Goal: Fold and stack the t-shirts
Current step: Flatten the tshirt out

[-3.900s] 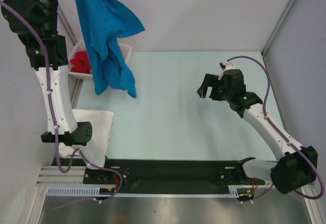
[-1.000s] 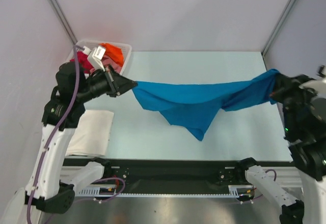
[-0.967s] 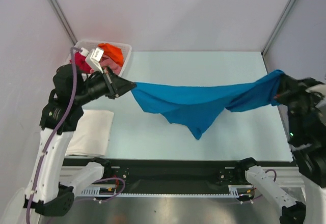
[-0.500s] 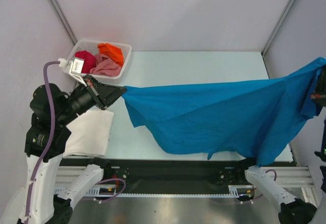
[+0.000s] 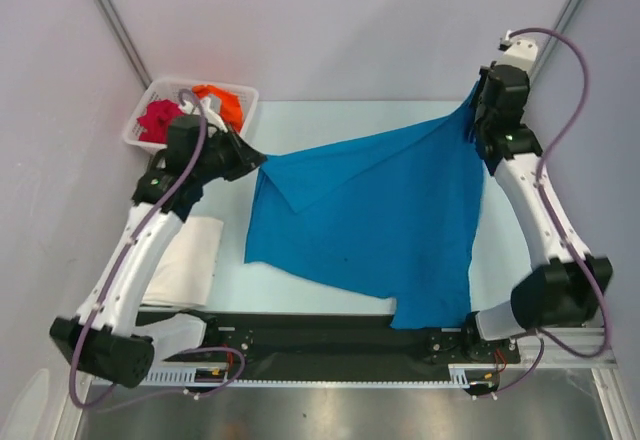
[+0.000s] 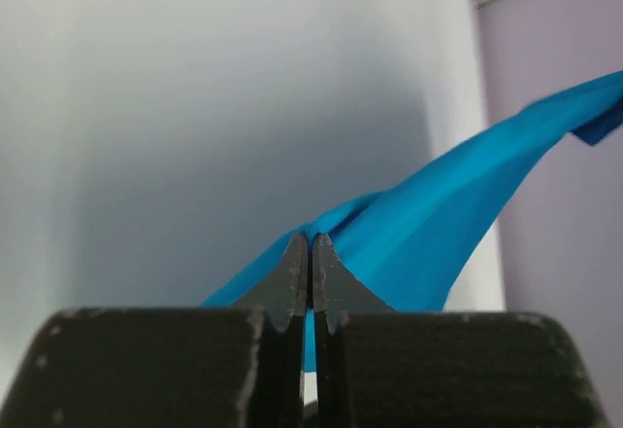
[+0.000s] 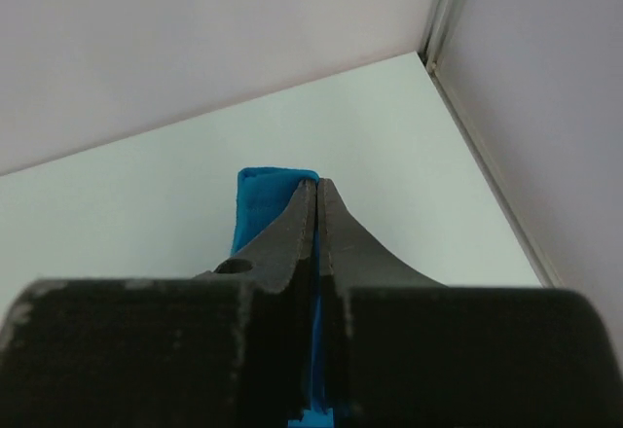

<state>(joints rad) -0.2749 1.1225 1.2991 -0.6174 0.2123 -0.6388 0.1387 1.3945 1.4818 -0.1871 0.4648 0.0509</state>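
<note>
We hold the blue t-shirt by two top corners. Our left gripper is pinched tight on one corner, and our right gripper is pinched tight on the other, farther back. In both wrist views the fingers press together with blue cloth between them. The shirt slopes down from our grippers onto the table, and its low end hangs over the near edge.

We think the job has only begun. A white t-shirt lies folded flat at the left, so that one looks done. The blue one is spread out but not folded yet. A crimson t-shirt and an orange t-shirt wait in the basket. We cannot see a pink one; our left arm covers that spot.

The blue cloth is thin, soft and floppy. It is mostly smooth, with one flap turned over near the left gripper. The basket looks like hard white plastic. The table is pale and smooth.
</note>
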